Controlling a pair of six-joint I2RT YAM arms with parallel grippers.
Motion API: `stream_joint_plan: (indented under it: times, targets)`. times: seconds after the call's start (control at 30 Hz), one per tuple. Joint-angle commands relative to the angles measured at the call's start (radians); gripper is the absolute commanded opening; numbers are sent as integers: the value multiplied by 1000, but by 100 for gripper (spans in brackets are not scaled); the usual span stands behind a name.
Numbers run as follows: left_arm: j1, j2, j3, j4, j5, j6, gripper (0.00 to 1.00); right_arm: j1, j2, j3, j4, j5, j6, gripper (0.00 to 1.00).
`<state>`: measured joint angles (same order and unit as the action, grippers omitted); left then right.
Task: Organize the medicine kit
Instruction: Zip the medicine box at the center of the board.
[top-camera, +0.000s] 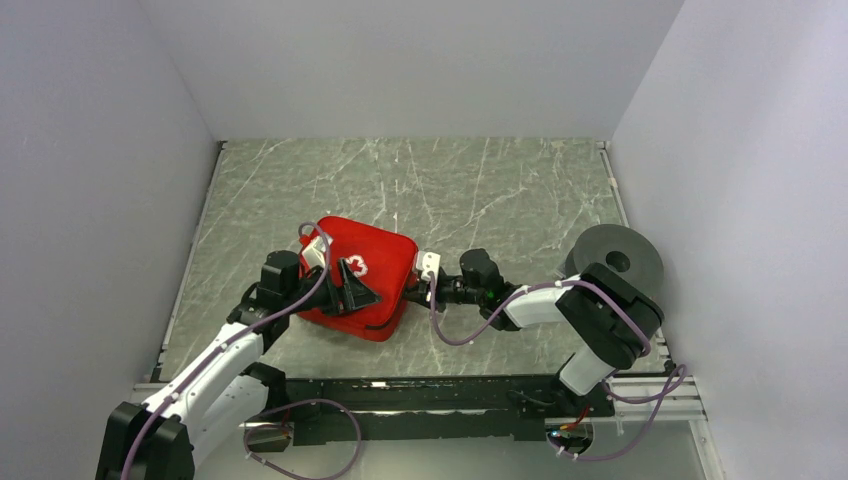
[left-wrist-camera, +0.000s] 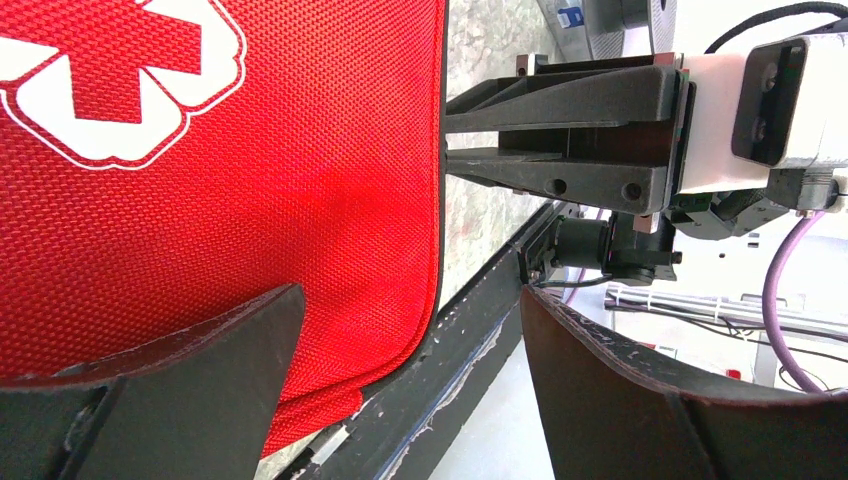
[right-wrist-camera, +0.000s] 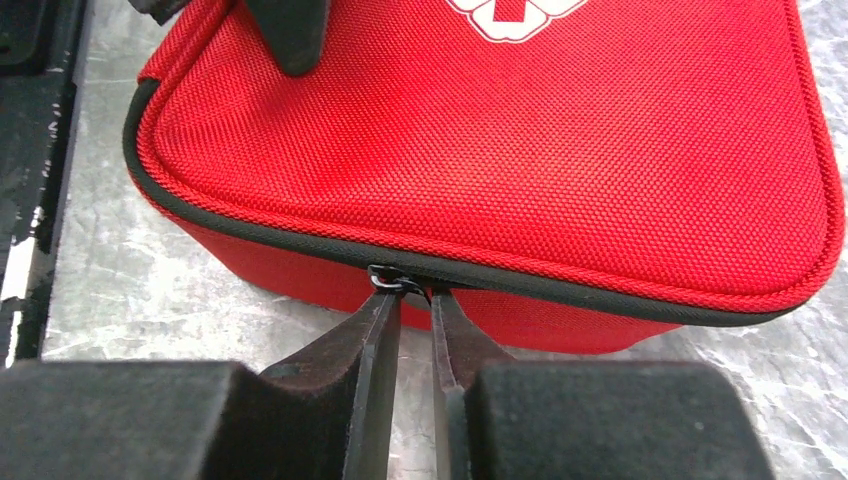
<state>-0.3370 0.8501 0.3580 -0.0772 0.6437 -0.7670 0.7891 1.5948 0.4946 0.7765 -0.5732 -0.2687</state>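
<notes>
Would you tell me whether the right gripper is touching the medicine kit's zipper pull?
Touching. The right wrist view shows the tips of the right gripper pinching the zipper pull on the side seam of the medicine kit.

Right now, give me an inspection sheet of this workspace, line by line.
Surface: marbled grey-green tabletop.
Job's things: medicine kit lying flat, cross side up, zipped shut.
Clutter: grey disc at the right edge, apart from the kit.
Grippers: left gripper open, both fingers over the lid; right gripper nearly closed, pinching the zipper pull.
Cables: purple cables loop along both arms.
Surroundings: plain grey walls on three sides.
</notes>
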Motion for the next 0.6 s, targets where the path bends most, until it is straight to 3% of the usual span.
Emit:
stream_joint_plan:
  times: [0.0,0.27,0.57]
  targets:
    - [-13,55,-52,-205,-12,34,90,4,10,27,102,-60,21,16]
    - [-12,60,-50,-209,-13,35,90,6,4,4,152,-77,64,1]
    - [-13,56,-39,-215,-15,34,90,20,-57,-15,55,-10,107,0]
